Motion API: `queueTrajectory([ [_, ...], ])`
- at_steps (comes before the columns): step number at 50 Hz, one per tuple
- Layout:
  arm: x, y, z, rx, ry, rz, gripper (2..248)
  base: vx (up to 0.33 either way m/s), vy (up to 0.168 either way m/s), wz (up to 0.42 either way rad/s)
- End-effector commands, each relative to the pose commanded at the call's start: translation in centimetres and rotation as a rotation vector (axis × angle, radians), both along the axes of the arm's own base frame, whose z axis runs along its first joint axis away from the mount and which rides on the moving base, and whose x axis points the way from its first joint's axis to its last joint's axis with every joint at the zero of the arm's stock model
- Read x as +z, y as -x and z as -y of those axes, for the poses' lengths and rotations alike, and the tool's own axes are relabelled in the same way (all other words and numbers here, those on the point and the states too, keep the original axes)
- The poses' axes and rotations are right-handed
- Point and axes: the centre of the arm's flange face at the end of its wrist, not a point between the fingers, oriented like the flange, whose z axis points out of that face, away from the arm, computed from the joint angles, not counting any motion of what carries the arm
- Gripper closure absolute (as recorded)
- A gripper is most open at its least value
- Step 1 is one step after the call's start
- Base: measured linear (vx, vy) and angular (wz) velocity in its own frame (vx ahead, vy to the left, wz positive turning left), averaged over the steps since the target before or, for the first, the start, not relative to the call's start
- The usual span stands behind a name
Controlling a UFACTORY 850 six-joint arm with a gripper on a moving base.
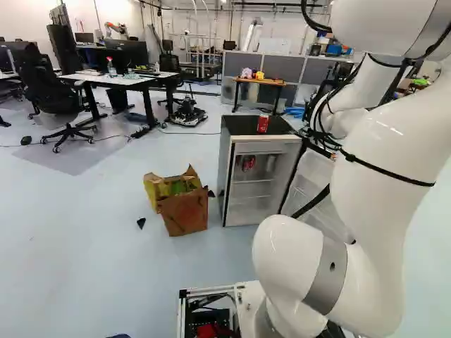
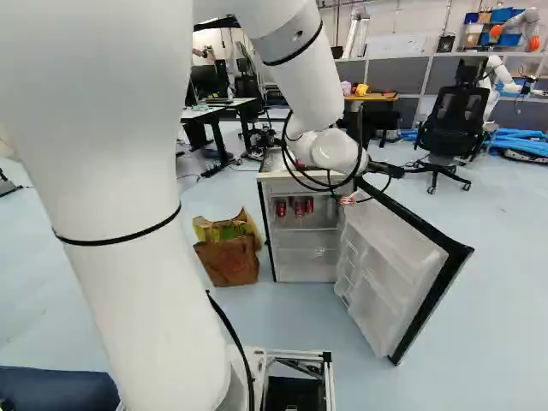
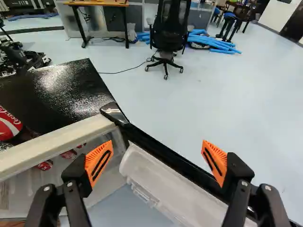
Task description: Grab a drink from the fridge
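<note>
the gripper point(image 2: 390, 169) is hanging over the hinge side of the fridge, its two fingers standing wide apart with nothing held between the orange pads point(image 3: 99, 163). below and between the fingers, the top edge of the open fridge door point(image 3: 165, 156) is running across on a slant, and the door's pale inner shelf point(image 3: 165, 184) is showing under the gap. whether a finger is touching the door, i can't tell.

just off the finger nearer the fridge, the pale front rim point(image 3: 52, 147) is sloping past, and the fridge's black top point(image 3: 61, 90) is spreading beyond it. out to that same side, well off the jaws, a red can point(image 1: 263, 124) is standing upright on that top. lower than the jaws and behind the rim, more red cans point(image 2: 299, 208) are sitting on an upper shelf inside the fridge. so the drinks are all lying off to one side of the fingers, untouched by them.

farther out on the fridge side, a brown paper bag point(image 2: 229, 257) is resting on the floor beside the fridge. ahead of the fingers, well apart, a black office chair point(image 3: 168, 28) is standing on the floor, and blue tubes point(image 3: 213, 42) are lying behind it.
</note>
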Motion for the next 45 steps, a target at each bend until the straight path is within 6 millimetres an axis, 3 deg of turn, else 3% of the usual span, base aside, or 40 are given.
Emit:
queueTrajectory([
  [45, 2.8, 1.6, 6.4, -0.175, -0.149, -0.124, 3, 0.000, 0.000, 0.000],
])
